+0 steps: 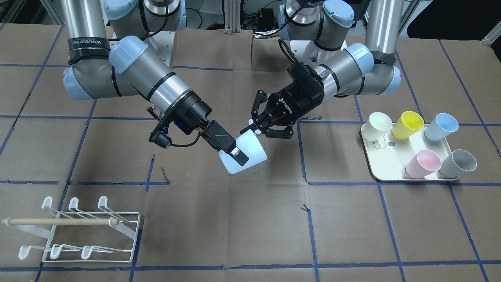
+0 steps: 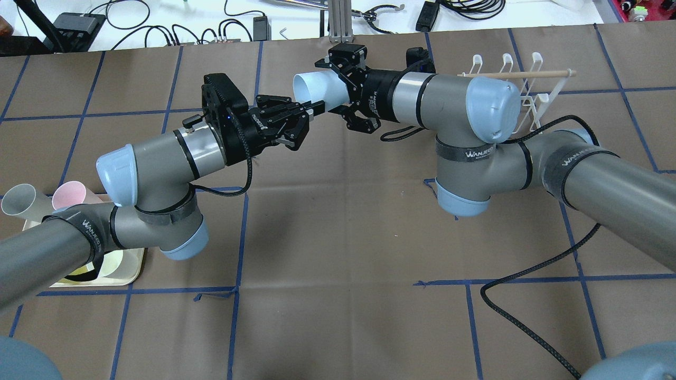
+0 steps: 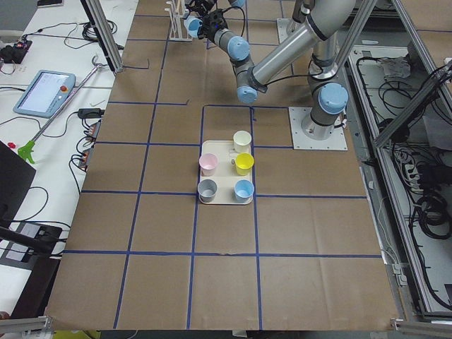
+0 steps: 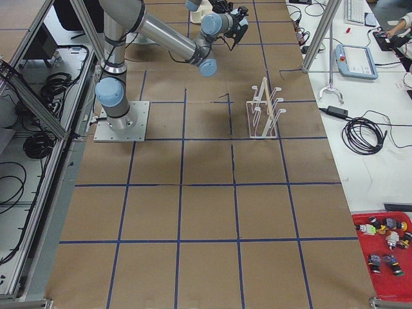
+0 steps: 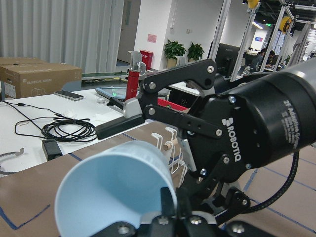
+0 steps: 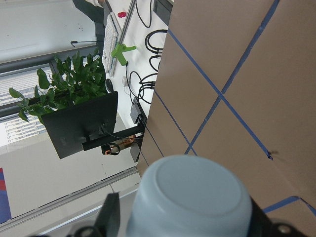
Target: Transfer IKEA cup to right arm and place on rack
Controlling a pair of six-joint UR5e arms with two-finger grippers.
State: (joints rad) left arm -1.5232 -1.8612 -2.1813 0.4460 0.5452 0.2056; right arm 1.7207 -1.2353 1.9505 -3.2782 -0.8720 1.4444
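Seen from across the tabletop [image 1: 250,235], a pale blue cup [image 1: 254,150] hangs in mid-air at the centre, between two arms. The left pincer [image 1: 253,128] is clenched on the cup's rim. The right pincer [image 1: 235,154] brackets the cup's body, with one finger lying along its side. That pincer is not yet pressing on it. A white wire rack [image 1: 80,231] stands on the tabletop on the robot's right, well away from the cup. A cream tray [image 1: 385,166] on the robot's left holds five more cups [image 1: 422,163]. From overhead, the cup [image 2: 311,87] lies on its side, its mouth towards the left pincer and its base towards the right pincer. The rack [image 2: 528,100] is partly hidden behind the right arm. From the left end of the tabletop, the tray [image 3: 224,201] is near and the held cup [image 3: 193,27] is small and far off. From the right end, the rack [image 4: 264,109] stands alone, with both pincers beyond it. The left wrist camera looks into the cup's open mouth [image 5: 108,192], with a left finger inside the rim. The right wrist camera shows the cup's base [image 6: 195,202] close up, with a dark finger on either side.
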